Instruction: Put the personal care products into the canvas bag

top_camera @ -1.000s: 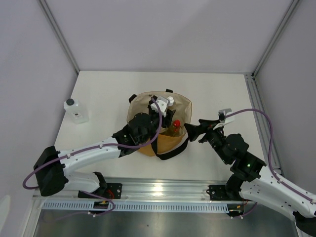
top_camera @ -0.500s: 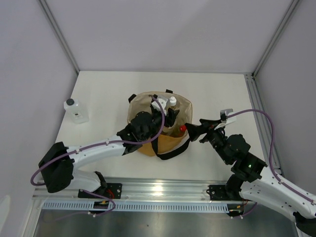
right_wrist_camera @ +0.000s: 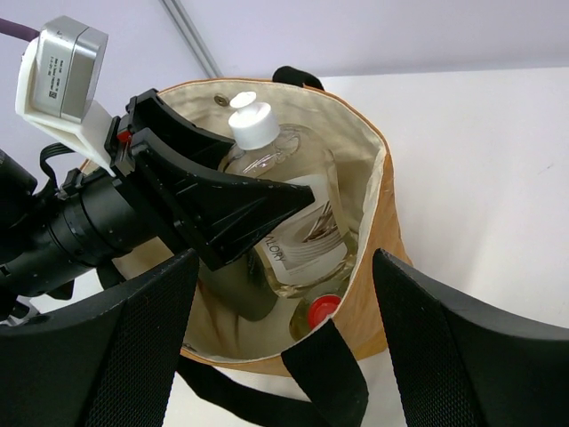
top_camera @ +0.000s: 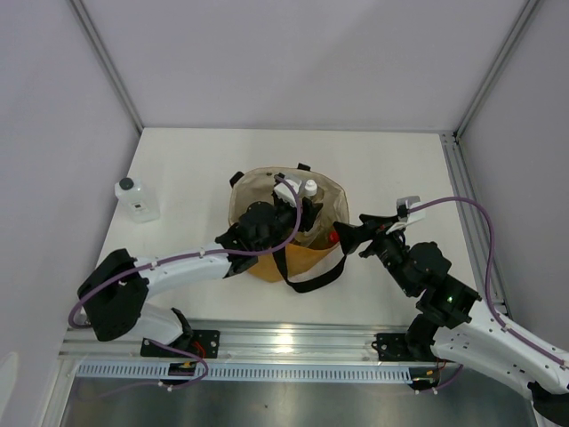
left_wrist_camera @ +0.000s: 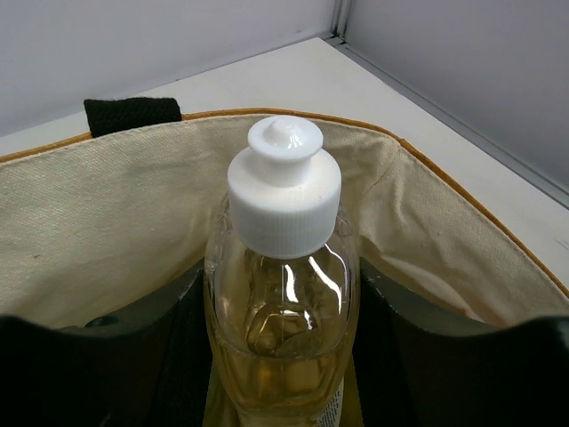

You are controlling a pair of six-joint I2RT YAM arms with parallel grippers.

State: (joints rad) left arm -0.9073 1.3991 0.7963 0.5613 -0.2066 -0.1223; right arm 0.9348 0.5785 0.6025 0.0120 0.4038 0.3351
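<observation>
The tan canvas bag (top_camera: 267,263) stands mid-table, mouth open. My left gripper (top_camera: 302,210) reaches into it, shut on the amber bottle (left_wrist_camera: 283,294), whose white cap (top_camera: 309,188) pokes up near the bag's far rim. The right wrist view shows that bottle (right_wrist_camera: 298,222) between the black fingers (right_wrist_camera: 222,200), a grey-green bottle (right_wrist_camera: 242,289) lying under them, and a yellow bottle's red cap (right_wrist_camera: 322,309) at the bag's bottom. My right gripper (top_camera: 345,238) hovers open just right of the bag, a black strap (right_wrist_camera: 329,374) in front of it. A clear square bottle with a black cap (top_camera: 137,199) stands far left.
The bag's cream lining (left_wrist_camera: 107,222) surrounds the held bottle closely. A black strap loop (top_camera: 307,274) hangs over the bag's near side onto the table. White walls and metal rails (top_camera: 464,178) border the table at the right and back.
My left arm has pushed further right and deeper into the bag with the amber bottle. The red cap has slid toward the bag's right side, and the front strap hangs lower. The right arm stayed still.
</observation>
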